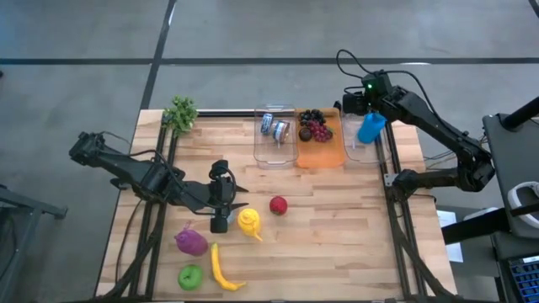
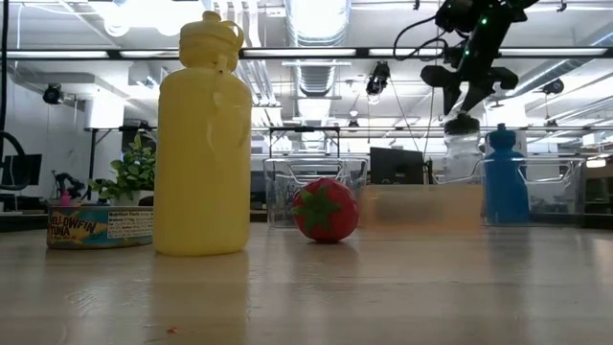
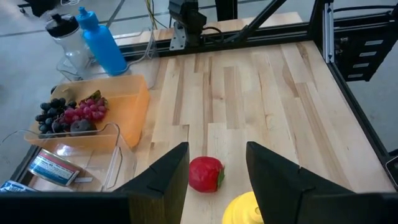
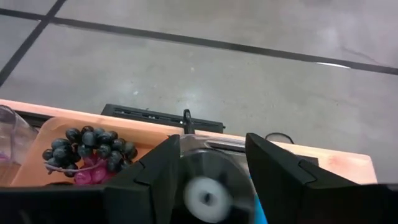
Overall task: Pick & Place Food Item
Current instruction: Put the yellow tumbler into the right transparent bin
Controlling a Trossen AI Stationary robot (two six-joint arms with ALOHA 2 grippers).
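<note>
While my left gripper sits high near the table's middle with fingers spread wide and nothing between them, its wrist camera alone shows the red strawberry lying just ahead of the gap, untouched. From above, that strawberry lies at the gripper's three o'clock, with the yellow bottle at four o'clock. My right gripper hangs over the clear bin at the table's one o'clock corner; its own camera shows the fingers parted wide above a clear bottle's cap, not touching. Only the low view shows the tuna can label.
</note>
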